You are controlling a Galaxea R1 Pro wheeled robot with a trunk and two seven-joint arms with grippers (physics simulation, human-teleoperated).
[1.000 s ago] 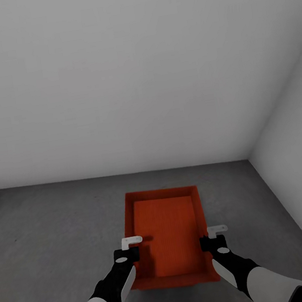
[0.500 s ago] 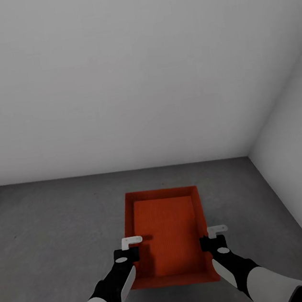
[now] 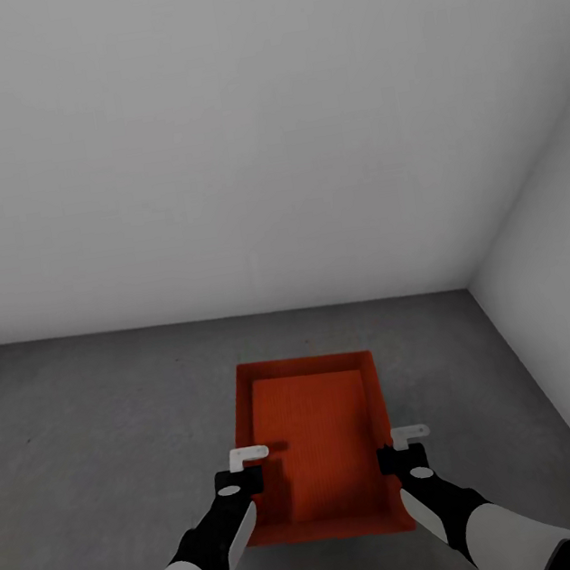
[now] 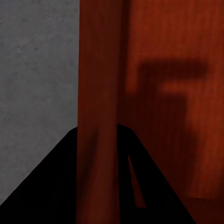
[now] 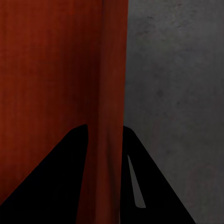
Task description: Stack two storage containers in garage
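While the robot faces a corner of pale grey walls (image 3: 264,142) over dark mottled floor (image 3: 96,423), which reads as the garage, one orange-red tray (image 3: 315,436) is gripped from both long sides just above that floor. The left gripper (image 3: 243,474) pinches the tray's left wall, and the left wrist view has the wall (image 4: 100,116) running between the two dark fingers (image 4: 51,186); the right gripper (image 3: 394,454) pinches the right wall in the same way, with the wall (image 5: 112,116) passing between its fingers (image 5: 46,182) in the right wrist view. My judgement is that this tray is still being carried and the step in hand is moving back from the wall with it. How high its base is above the concrete I cannot tell: the near edge sits low over the floor, but no gap or contact line is clear. A second tray is not something I can make out, since the walls look single rather than doubled, though a nested pair would be hard to rule out from above. If this is the first tray, the other remains to be fetched from the living room and stacked. The tray's underside is hidden, the forearms are cut off at the frame edge, and the fingertips themselves are lost behind the tray walls.
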